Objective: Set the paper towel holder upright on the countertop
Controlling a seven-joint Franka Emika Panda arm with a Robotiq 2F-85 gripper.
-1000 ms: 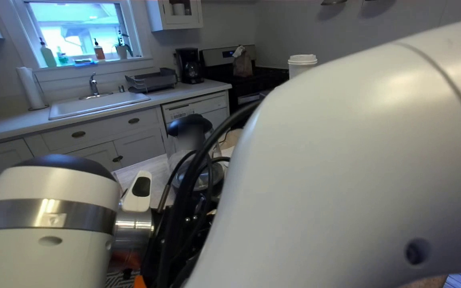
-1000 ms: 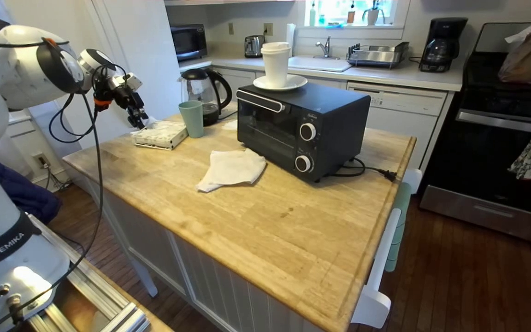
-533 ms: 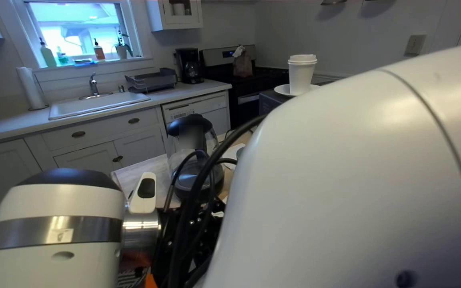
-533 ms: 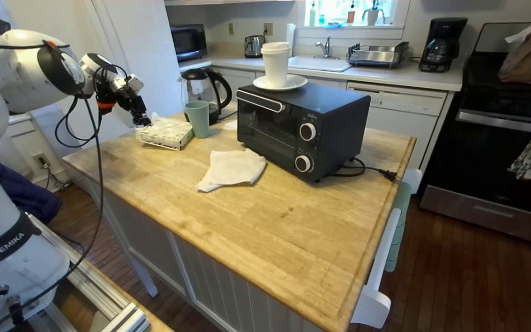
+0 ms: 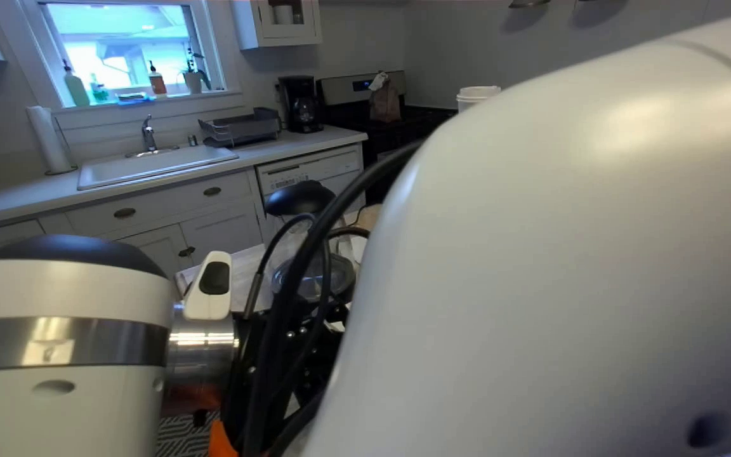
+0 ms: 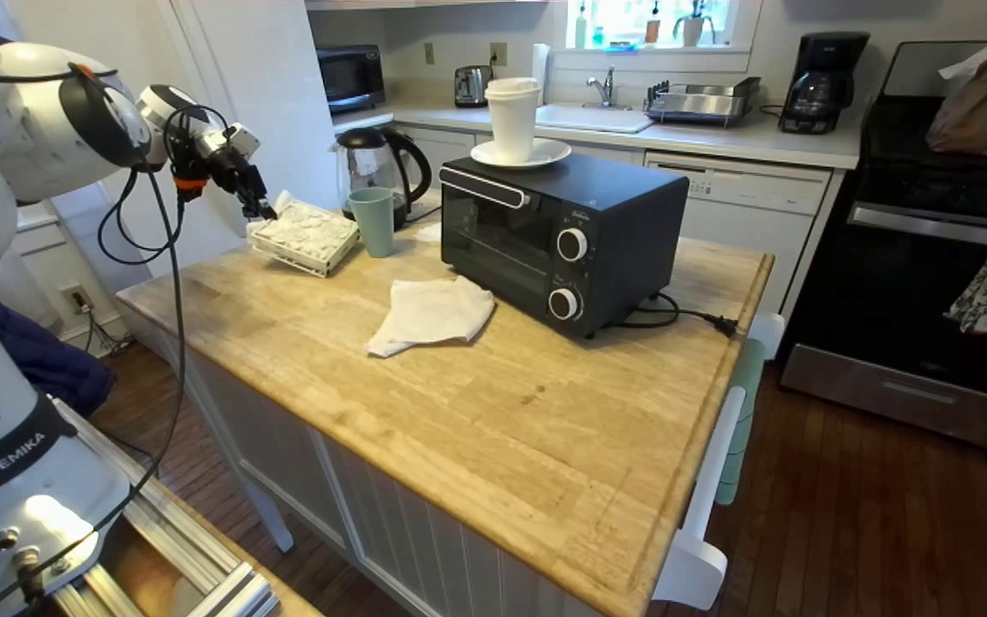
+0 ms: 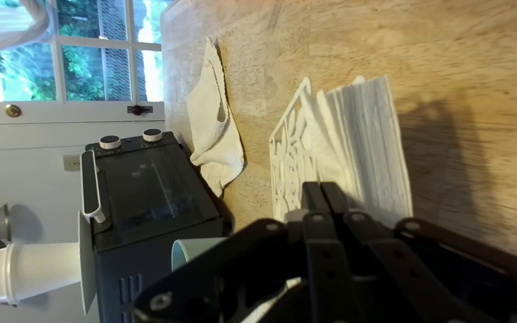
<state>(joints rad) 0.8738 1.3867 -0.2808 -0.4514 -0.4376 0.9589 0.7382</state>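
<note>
The paper towel holder (image 6: 309, 236), a cream-white lacy case with a stack of pale folded towels (image 7: 373, 139) in it, lies tilted at the far left of the wooden countertop (image 6: 356, 377). Its edge at the gripper is raised. In the wrist view its lacy panel (image 7: 285, 166) is left of the towels. My gripper (image 7: 322, 193) is shut with a thin gap, its tips at the line between panel and towels; it appears to pinch the holder's edge. In an exterior view the gripper (image 6: 266, 212) is at the holder's back left corner. The arm covers the holder in an exterior view.
A green cup (image 6: 375, 223) stands right against or very close to the holder. Behind it is a glass electric kettle (image 6: 365, 176). A folded cloth (image 6: 433, 313) lies nearer the middle. The black toaster oven (image 6: 562, 231) carries a plate and a white cup (image 6: 512, 120).
The fingers have closed at the holder's edge. The holder slid a little right, nudging the green cup right; then the gripper rose slightly back left and the holder's back left side lifted.
</note>
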